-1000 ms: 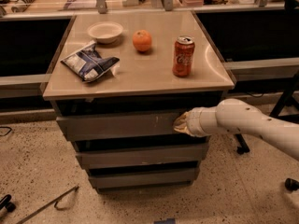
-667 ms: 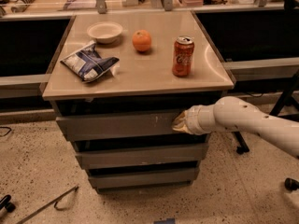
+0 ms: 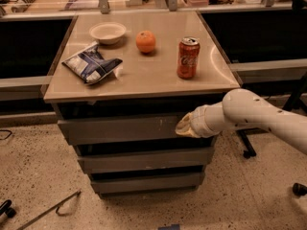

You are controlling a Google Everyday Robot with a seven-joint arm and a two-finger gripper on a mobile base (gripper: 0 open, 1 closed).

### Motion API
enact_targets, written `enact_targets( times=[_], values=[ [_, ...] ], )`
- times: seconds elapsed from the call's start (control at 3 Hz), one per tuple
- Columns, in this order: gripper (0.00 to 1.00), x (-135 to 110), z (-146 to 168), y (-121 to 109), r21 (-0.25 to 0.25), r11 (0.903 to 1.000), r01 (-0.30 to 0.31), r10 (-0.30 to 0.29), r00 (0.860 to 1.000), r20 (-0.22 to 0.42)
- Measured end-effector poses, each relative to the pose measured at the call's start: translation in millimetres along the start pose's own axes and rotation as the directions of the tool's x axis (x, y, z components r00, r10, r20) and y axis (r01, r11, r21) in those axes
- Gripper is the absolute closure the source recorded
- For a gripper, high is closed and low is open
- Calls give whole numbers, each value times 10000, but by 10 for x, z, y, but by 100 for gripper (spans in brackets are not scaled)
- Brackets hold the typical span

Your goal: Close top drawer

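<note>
With the hand [image 3: 184, 127], its fingers pressed together, against the right end of the drawer [image 3: 120, 128] jutting under the surface [image 3: 144, 83], an off-centre push could skew and jam it, or topple the can [image 3: 188, 57].

Smooth, glossy white arm [image 3: 261, 115], thick and rounded like a tube, with a few small dark dots along the forearm. Ribbed white collar at the wrist. Cream-yellow gripper [image 3: 184, 127] at the tip, against the top drawer [image 3: 120, 128] front.
</note>
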State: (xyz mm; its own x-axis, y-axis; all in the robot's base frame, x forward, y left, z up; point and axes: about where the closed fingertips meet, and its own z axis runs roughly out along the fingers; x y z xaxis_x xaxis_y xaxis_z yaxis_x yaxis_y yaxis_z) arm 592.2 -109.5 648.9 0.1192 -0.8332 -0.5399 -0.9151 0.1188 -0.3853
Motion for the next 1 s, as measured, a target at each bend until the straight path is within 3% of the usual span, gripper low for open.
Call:
enact_targets(
  times=[0.33,0.67,1.0],
  values=[
    [100,-128,-318,453,-1522,9868,-561,551,9984,-105],
    [100,-214,-752,833,-2479,9587,-1395,1292,9900,-571],
    [83,-246,-807,905,-2751,9511,-1405,1277,9898,-639]
  ],
)
